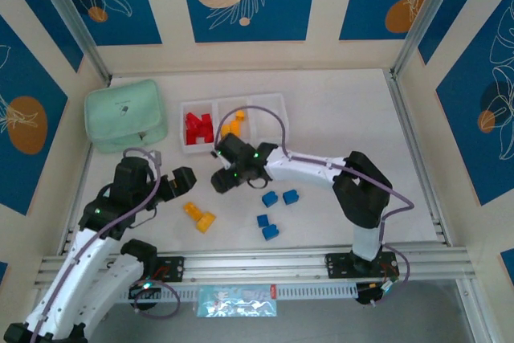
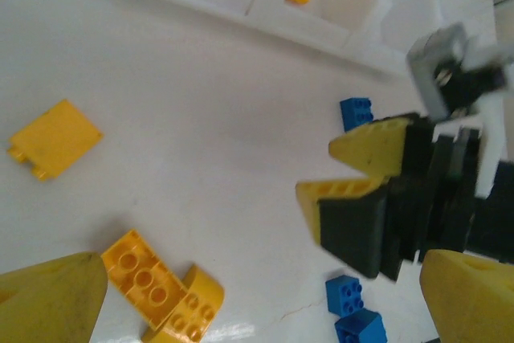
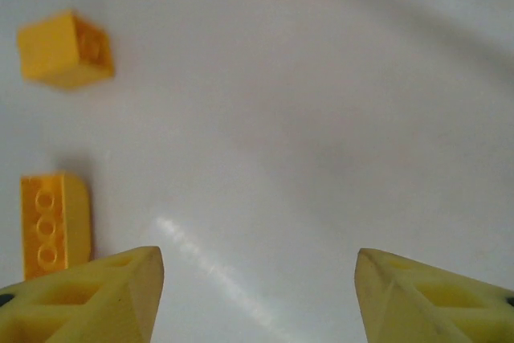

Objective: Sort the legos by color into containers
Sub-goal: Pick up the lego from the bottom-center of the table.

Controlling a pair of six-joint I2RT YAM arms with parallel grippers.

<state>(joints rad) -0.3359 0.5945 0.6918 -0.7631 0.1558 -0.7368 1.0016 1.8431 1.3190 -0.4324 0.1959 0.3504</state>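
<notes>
While right claw (image 3: pixel 259 267) hung spread and empty | yellow brick (image 3: pixel 53 222) lay just beside one fingertip (image 3: pixel 112 295), second yellow brick (image 3: pixel 66 48) farther off | left claw (image 2: pixel 263 279) spread wide, empty

1. left arm (image 1: pixel 84 238): white links with a black wrist. It rises from the near-left base, bends at the elbow, and its forearm reaches toward the centre.
2. left gripper (image 1: pixel 181 183): points rightward with its jaws spread fully wide and nothing between them. Its yellow fingertips (image 2: pixel 52 295) sit at the lower corners of the left wrist view.
3. right arm (image 1: pixel 317 168): has a black elbow block above the near-right base, with a white forearm stretched leftward.
4. right gripper (image 1: pixel 218 181): is tilted downward with its jaws parted and empty. It is near the left gripper but apart from it.
</notes>
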